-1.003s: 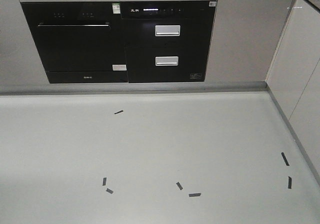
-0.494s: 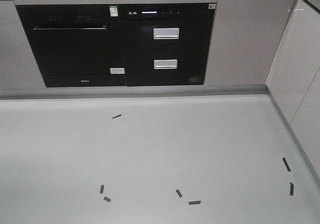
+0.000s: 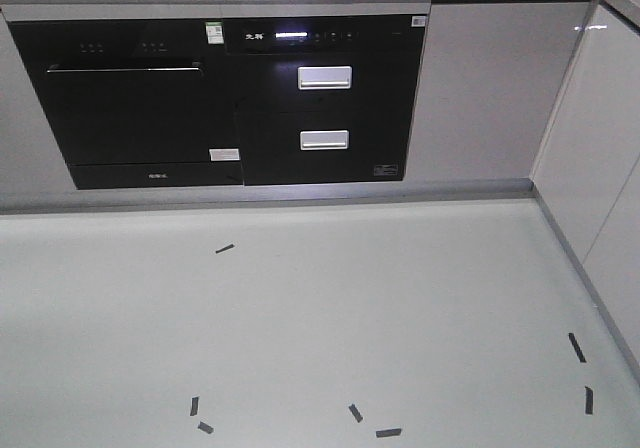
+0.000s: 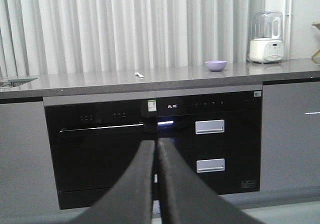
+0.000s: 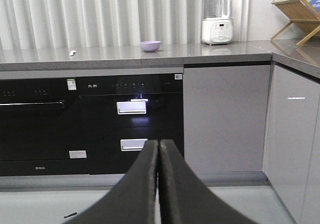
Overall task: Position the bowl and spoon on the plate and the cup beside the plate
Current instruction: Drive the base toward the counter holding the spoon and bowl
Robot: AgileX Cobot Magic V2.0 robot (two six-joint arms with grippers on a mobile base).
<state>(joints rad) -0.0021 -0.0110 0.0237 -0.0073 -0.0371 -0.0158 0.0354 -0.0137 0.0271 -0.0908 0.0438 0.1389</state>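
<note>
Kitchen frontage recorded from three cameras.

**Left wrist view.** The left end effector (image 4: 156, 144) fills the lower centre. Its two dark fingers are pressed together along their length, and nothing is gripped between them. Behind it runs a grey counter (image 4: 100, 79), backed by a white pleated curtain (image 4: 125, 24). The lavender bowl (image 4: 216, 65) stands upright on the counter, right of centre. The pale spoon (image 4: 139, 74) lies flat on the same surface, well apart from the bowl on its left and somewhat nearer the front edge. A blender (image 4: 266, 36) with a white base and a clear jug stands further right, near the bowl but not touching it.

**Right wrist view.** The right end effector (image 5: 158, 143) is likewise closed finger against finger and holds nothing. The bowl, spoon and blender appear in the same order along the counter. A wooden dish rack (image 5: 295, 14) stands at the far right, where the counter turns the corner.

**Front view.** Below the counter edge sits a black built-in appliance (image 3: 130, 108) with a long bar handle. Just beside it on the right is a black drawer unit (image 3: 325, 98) with two silver handles and a lit display strip above them. A grey cabinet door (image 3: 480, 88) adjoins the drawer unit on the right. The pale grey floor (image 3: 300, 318) carries short black tape strips (image 3: 224, 248): one near the cabinets, several along the lower edge and two at the right.
</note>
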